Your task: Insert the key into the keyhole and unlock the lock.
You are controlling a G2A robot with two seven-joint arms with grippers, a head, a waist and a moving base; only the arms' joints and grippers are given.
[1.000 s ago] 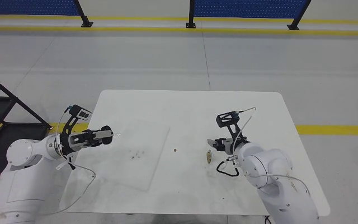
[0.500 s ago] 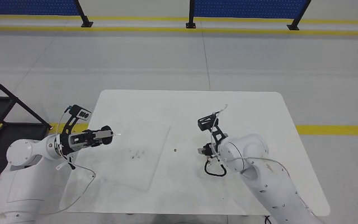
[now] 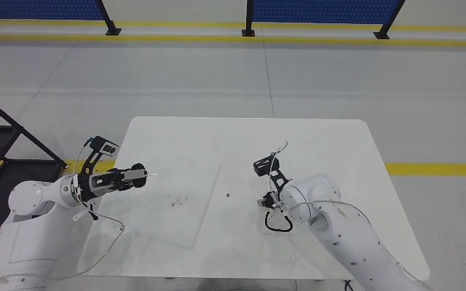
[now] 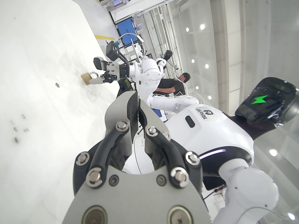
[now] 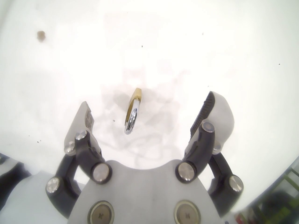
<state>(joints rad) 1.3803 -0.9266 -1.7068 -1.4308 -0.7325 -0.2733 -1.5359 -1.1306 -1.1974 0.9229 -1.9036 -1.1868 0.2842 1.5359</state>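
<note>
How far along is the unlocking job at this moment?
Done: the left claw is shut on what looks like the key, held well apart from the lock. In hand: the right claw is open around the padlock on the table, not yet gripping it. Left: grasp the padlock, bring the key to the keyhole, insert and turn.

Lock [image 5: 133, 111] sits on table [image 5: 163, 24] between the right end effector's [image 5: 147, 99] fingers [image 5: 219, 113].

White arms [image 3: 331, 214] carry grey, screw-studded end effectors [image 4: 136, 99] [image 5: 148, 100].
</note>
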